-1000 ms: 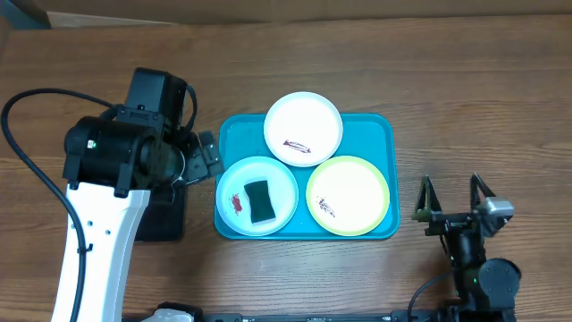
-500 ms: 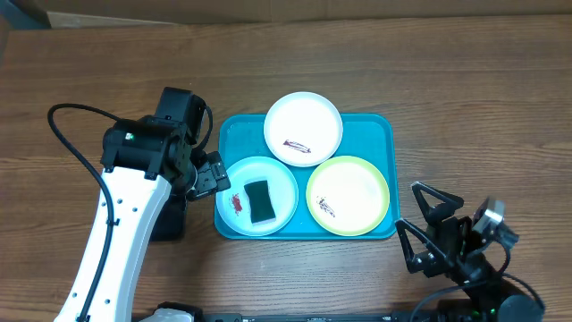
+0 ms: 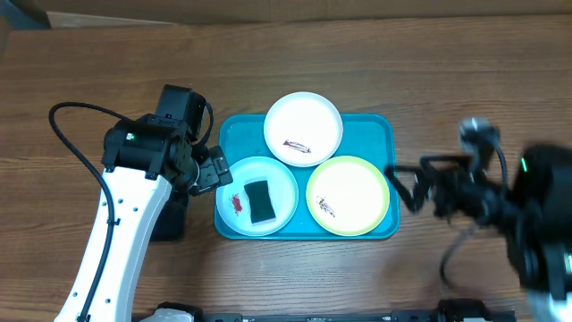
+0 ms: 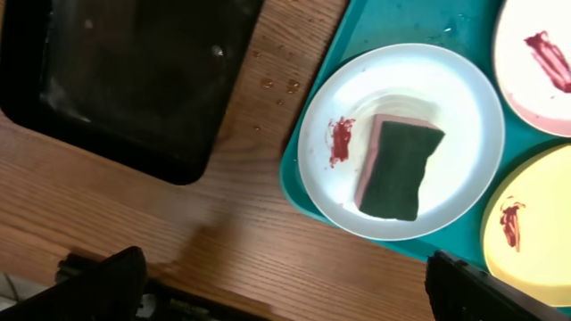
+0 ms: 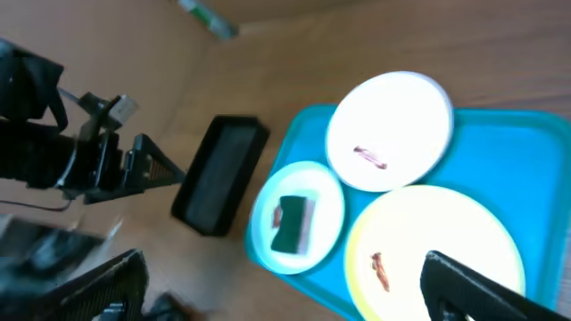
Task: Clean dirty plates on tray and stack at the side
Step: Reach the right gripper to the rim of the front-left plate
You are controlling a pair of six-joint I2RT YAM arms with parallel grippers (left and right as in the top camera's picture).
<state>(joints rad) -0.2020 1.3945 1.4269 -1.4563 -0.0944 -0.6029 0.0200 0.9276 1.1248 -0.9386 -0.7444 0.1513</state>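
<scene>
The left claw (image 3: 214, 172) and right claw (image 3: 405, 186) are held spread and empty at opposite sides of the tray (image 3: 386, 125), where three smeared plates (image 3: 348, 195) lie; the rim could be struck by the blurred right claw, shifting everything

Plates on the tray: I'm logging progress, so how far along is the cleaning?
Done: nothing. The white plate, light blue plate and yellow-green plate all lie smeared red on the tray, none stacked aside. In hand: the sponge rests on the light blue plate; the left gripper and right gripper are open and empty beside the tray. Remaining: wiping and stacking all three.
</scene>
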